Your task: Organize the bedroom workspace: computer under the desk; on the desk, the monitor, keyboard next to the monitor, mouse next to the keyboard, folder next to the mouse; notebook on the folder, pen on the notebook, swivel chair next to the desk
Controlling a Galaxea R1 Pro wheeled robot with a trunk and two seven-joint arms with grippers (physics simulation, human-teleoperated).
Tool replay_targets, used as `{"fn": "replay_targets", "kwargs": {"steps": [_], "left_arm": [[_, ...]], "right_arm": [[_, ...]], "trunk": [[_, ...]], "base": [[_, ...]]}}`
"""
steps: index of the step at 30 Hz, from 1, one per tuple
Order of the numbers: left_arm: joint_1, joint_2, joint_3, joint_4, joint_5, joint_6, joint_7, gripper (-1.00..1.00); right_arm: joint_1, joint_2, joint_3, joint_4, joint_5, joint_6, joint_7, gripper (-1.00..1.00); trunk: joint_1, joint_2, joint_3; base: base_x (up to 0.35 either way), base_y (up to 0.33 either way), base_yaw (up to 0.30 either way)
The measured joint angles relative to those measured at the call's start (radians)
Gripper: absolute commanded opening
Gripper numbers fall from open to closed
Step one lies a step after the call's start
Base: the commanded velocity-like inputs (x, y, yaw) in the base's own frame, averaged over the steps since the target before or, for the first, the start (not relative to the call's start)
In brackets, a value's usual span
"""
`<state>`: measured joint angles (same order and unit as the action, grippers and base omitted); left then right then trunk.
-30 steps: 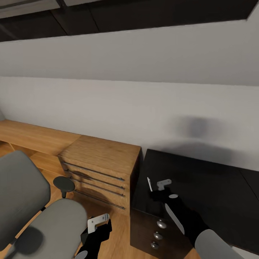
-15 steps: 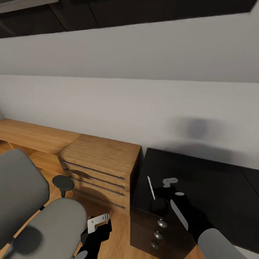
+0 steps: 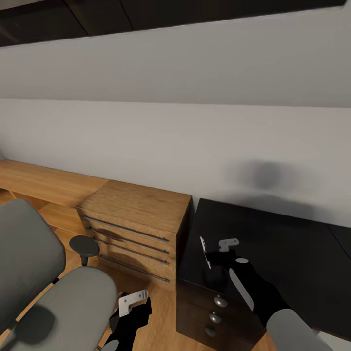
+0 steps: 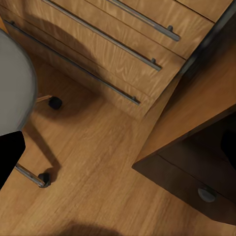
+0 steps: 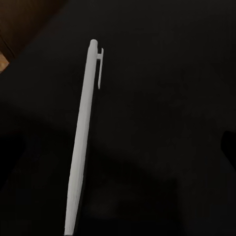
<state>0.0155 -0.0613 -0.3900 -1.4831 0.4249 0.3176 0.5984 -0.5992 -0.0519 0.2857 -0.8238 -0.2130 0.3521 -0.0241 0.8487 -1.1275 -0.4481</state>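
Observation:
My right gripper [image 3: 214,254] is open over the pen [image 3: 204,251], a thin white stick lying on the left end of the glossy black desk [image 3: 282,243]. In the right wrist view the pen [image 5: 83,142] runs lengthwise against the dark desk top [image 5: 167,98]. The grey swivel chair [image 3: 73,302] stands at the lower left with its black armrest [image 3: 84,245] facing the drawers. My left gripper [image 3: 131,306] hangs low beside the chair seat, open and holding nothing. The chair seat [image 4: 12,83] and a caster [image 4: 55,103] appear in the left wrist view.
A light wooden drawer unit [image 3: 136,219] stands between the chair and the desk, against a white wall under a sloped ceiling. A black drawer pedestal [image 3: 214,317] with round knobs sits under the desk's left end. Light wood floor [image 4: 98,172] lies between the furniture.
The head view has shifted a little. My right gripper has edged slightly right and farther over the desk. The left gripper has stayed put.

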Motion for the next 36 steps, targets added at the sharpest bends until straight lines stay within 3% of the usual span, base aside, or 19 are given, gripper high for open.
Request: {"fn": "replay_targets", "kwargs": {"steps": [3, 7, 13, 28, 36], "left_arm": [[0.000, 0.000, 0.001, 0.000, 0.000, 0.000, 0.000, 1.00], [0.000, 0.000, 0.000, 0.000, 0.000, 0.000, 0.000, 1.00], [0.000, 0.000, 0.000, 0.001, 0.000, 0.000, 0.000, 1.00], [0.000, -0.001, -0.001, 0.005, 0.000, 0.000, -0.001, 1.00], [0.000, 0.000, 0.000, 0.005, 0.000, 0.000, -0.002, 1.00]], "right_arm": [[0.000, 0.018, 0.014, 0.003, 0.002, 0.002, -0.001, 1.00], [0.000, 0.024, 0.069, 0.004, 0.001, 0.003, -0.002, 1.00], [0.000, 0.034, 0.100, 0.006, 0.002, 0.004, -0.003, 1.00], [0.000, 0.036, 0.100, 0.005, 0.003, 0.003, -0.004, 1.00], [0.000, 0.035, 0.098, 0.005, 0.002, 0.002, -0.004, 1.00]], "trunk": [[0.012, -0.021, -0.009], [0.027, -0.049, -0.022], [0.050, -0.091, -0.041], [0.107, -0.196, -0.088], [0.107, -0.196, -0.088]], "base": [[0.000, 0.000, 0.000], [0.000, 0.000, 0.000], [0.000, 0.000, 0.000], [0.000, 0.000, 0.000], [0.000, 0.000, 0.000]]}}
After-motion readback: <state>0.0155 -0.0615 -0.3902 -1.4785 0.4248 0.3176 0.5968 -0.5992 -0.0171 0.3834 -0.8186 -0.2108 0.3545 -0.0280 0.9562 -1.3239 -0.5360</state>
